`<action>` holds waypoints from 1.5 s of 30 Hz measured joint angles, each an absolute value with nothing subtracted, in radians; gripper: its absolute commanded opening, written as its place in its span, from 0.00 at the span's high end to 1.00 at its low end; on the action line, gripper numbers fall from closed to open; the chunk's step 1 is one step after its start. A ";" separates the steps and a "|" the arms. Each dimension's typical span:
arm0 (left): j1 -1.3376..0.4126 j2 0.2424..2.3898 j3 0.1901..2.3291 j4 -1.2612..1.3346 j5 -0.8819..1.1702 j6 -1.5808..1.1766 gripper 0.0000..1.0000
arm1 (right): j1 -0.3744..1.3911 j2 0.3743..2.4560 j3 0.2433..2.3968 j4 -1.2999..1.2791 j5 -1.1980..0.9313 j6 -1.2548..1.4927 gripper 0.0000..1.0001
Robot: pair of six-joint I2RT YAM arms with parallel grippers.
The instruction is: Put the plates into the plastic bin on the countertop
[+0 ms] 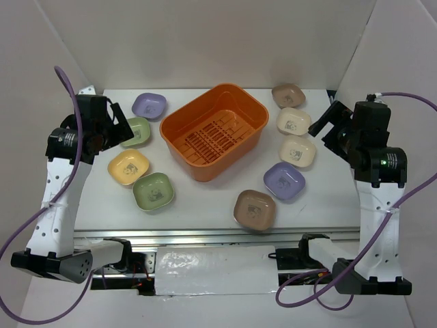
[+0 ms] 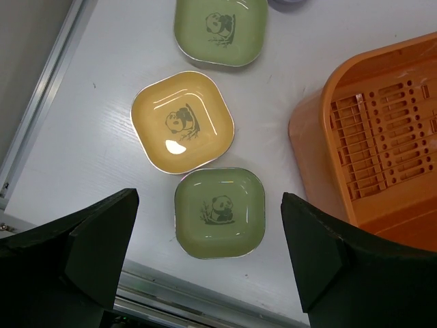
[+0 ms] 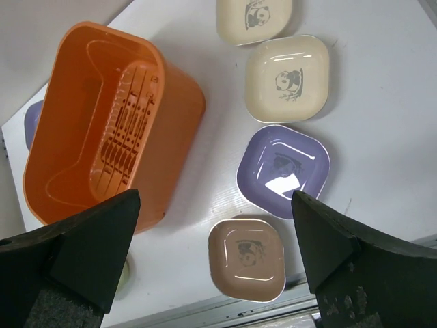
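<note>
Plates (image 1: 152,190) flank the bin (image 1: 214,130). One green plate (image 2: 219,213) lies centred ahead of the left claw (image 2: 208,197), bin to its right. It and the right claw (image 3: 215,195) gape wide, empty.

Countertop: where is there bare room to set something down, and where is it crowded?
A bare patch lies in front of the orange bin, between the near green plate and the near brown plate, behind the front rail. Both front corners of the countertop are bare too. Crowded: the four plates left of the bin, the five plates right of it.
</note>
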State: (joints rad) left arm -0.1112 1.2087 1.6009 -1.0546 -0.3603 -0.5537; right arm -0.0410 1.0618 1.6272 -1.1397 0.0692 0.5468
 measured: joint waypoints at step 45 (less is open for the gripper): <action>-0.028 1.265 1.504 -1.083 -0.221 -0.549 0.01 | -0.088 1.302 0.680 -0.596 0.075 0.787 1.00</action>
State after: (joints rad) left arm -0.0280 1.2648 1.5036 -1.0832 -0.2207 -0.5488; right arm -0.0875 1.3022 0.6804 -0.5961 0.0753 0.7872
